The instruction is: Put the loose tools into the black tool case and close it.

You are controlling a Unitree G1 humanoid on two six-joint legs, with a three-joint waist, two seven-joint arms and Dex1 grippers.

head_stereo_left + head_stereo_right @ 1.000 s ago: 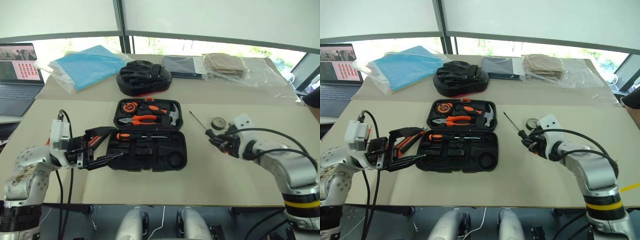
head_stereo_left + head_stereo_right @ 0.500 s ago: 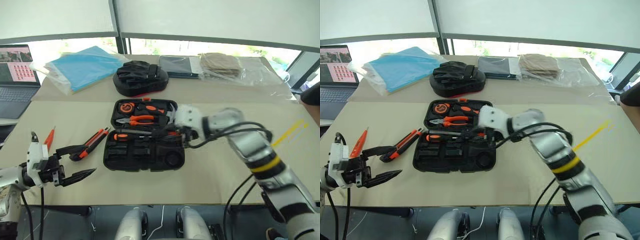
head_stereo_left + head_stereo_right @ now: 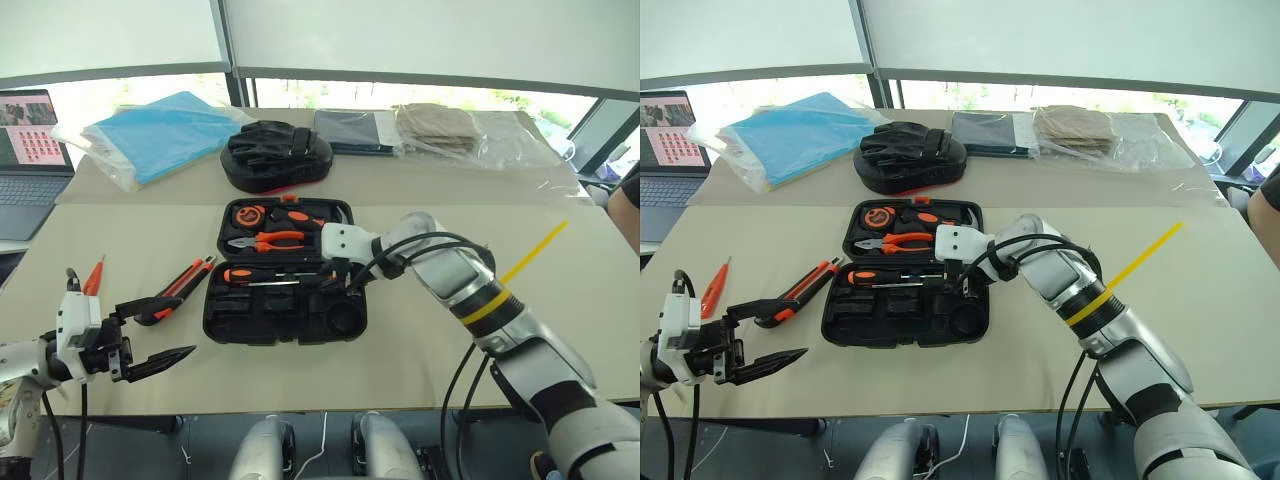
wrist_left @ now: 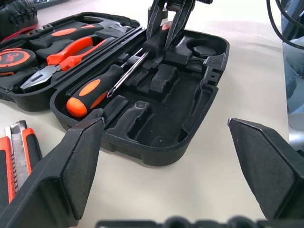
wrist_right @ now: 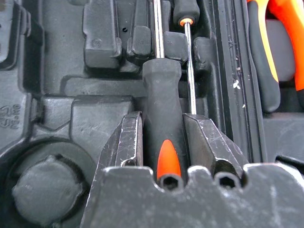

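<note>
Currently the right gripper (image 5: 161, 142) is clamped on a black-and-orange screwdriver (image 5: 161, 99), held low over the moulded tray of the open black tool case (image 3: 285, 312) at the table's middle. Left gripper (image 3: 150, 335) hangs spread wide and empty by the near-left edge, close to the utility knife (image 3: 180, 288) and tester screwdriver (image 3: 94, 277). Risk: released off its slot, the shaft may ride across the seated screwdriver (image 4: 97, 85) and keep the lid from shutting.

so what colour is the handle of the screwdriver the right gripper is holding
Black with an orange inlay; the right gripper clamps the screwdriver, clearest in the right wrist view.

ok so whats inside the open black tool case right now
Tool case: pliers, tape measure and hammer in the lid; one screwdriver seated, a second held over its slot by the right gripper. That slot is covered.
</note>
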